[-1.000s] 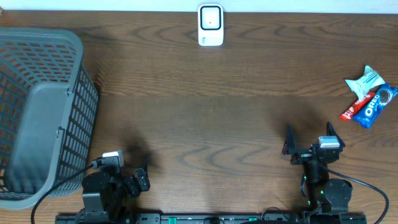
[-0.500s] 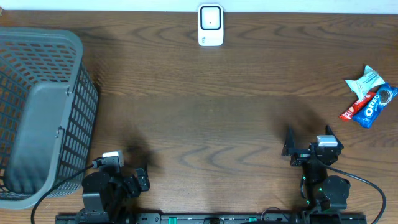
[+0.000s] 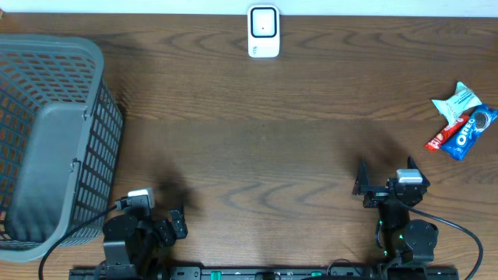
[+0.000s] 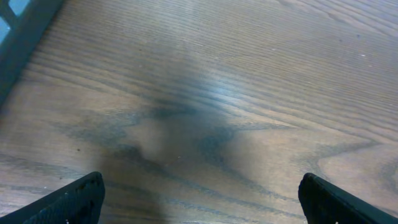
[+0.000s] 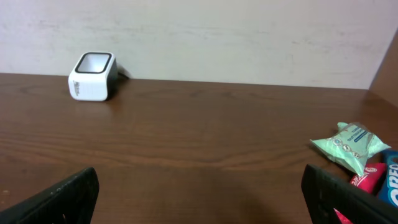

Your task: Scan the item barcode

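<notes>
Three snack items lie at the far right: a pale green packet (image 3: 459,101) (image 5: 351,143), a blue Oreo pack (image 3: 472,131) (image 5: 392,186) and a red pack (image 3: 443,136) (image 5: 370,175) partly under them. No barcode shows on any of them. The white scanner (image 3: 264,32) (image 5: 92,76) stands at the back edge, centre. My right gripper (image 3: 387,175) (image 5: 200,193) hovers open near the front right, aimed towards the back of the table, nothing between its fingers. My left gripper (image 3: 173,225) (image 4: 200,199) is open at the front left, pointing down at bare wood.
A large grey mesh basket (image 3: 47,140) fills the left side, and its rim shows in the corner of the left wrist view (image 4: 25,25). A pale wall backs the brown wooden table (image 3: 257,140). The table's right edge runs just past the snacks.
</notes>
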